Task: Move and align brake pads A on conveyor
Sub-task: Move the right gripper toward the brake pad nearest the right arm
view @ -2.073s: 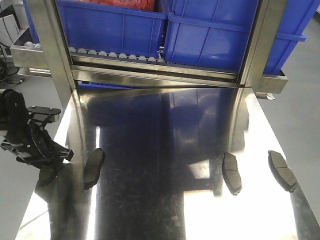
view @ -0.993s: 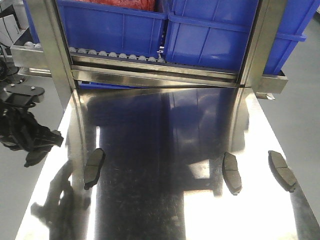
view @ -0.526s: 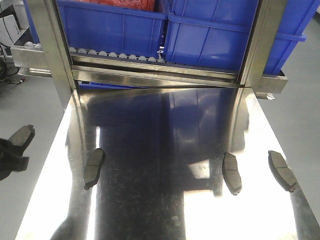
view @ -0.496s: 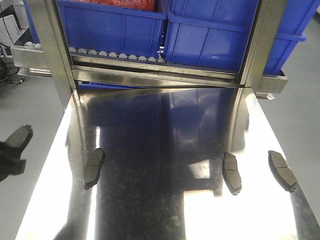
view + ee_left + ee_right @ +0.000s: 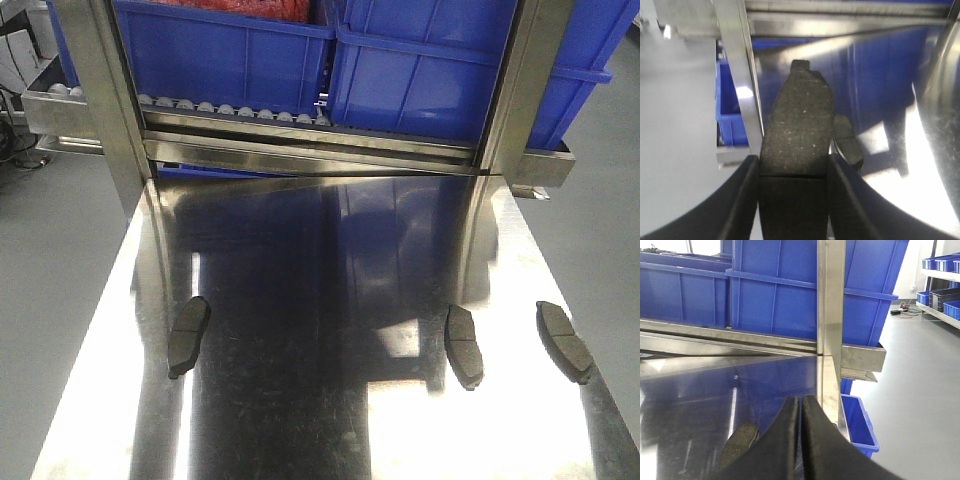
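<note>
The left gripper [image 5: 792, 167], which hung beside the desk [image 5: 300, 400] a moment ago, has left the front view. The three brake pads lying on the desk have not shifted. The left pad [image 5: 188, 335] lies near the left edge. The middle pad [image 5: 463, 345] and the right pad [image 5: 563, 340] lie near each other toward the right edge.

In its wrist view the left gripper is clamped on the held pad [image 5: 799, 125], its fingers [image 5: 742, 200] pressing the two long sides. This pad juts forward above the desk's left edge, with the grey floor [image 5: 680, 125] to its left and the left pad just beyond it.

The right gripper [image 5: 801, 402] has its fingers pressed together with nothing between them. It is above the desk near the right edge, and one of the brake pads [image 5: 740, 440] lies just left of it. Blue bins [image 5: 230, 50] stand behind the desk.
</note>
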Controlling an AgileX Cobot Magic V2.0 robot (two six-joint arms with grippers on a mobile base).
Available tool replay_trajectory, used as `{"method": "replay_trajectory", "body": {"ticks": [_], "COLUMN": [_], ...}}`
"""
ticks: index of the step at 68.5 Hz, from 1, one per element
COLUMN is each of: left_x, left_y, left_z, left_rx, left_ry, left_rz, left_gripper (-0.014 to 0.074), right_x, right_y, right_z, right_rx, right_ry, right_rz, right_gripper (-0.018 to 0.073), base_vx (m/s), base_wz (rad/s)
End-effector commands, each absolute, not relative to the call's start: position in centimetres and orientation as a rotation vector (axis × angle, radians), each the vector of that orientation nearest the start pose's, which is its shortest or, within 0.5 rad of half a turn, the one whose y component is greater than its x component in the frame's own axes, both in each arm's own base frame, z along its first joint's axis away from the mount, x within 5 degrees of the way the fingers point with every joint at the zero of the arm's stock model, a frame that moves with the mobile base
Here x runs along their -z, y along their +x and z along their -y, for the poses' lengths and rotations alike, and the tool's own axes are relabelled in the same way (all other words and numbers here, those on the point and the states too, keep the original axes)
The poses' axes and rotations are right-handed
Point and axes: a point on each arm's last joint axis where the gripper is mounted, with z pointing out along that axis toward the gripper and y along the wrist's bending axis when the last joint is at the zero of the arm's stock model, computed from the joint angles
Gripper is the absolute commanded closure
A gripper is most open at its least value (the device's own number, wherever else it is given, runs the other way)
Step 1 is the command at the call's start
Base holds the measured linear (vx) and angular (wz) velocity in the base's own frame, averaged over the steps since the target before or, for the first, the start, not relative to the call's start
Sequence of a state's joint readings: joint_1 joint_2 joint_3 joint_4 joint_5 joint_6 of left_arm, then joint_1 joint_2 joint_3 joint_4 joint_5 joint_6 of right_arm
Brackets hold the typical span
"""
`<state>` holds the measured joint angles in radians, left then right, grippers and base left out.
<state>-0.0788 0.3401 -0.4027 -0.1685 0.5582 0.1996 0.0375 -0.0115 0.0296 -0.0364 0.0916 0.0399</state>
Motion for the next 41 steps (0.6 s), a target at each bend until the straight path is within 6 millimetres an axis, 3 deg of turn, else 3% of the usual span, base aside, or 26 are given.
{"method": "replay_trajectory", "body": {"ticks": [1, 41], "left_x": [-29.31, -29.58], "left_y": [6.82, 6.29], "left_z": [1.32, 1.28], "left_rx": [0.113, 0.118], "left_ry": [0.16, 0.154], "left_rz": [-1.808, -1.78], "left_gripper": [0.0505, 0.0505], "right_x": [-19.72, -19.72], "right_y": [5.64, 5.64], "right_z": [-0.17, -0.17], "right_rx": [-0.018, -0.018], "right_ry": [-0.029, -0.029], "right_rz": [-1.521, -1.521], "right_gripper": [0.0563, 0.0563], "base_vx": [0.0, 0.0], "base_wz": [0.0, 0.0]}}
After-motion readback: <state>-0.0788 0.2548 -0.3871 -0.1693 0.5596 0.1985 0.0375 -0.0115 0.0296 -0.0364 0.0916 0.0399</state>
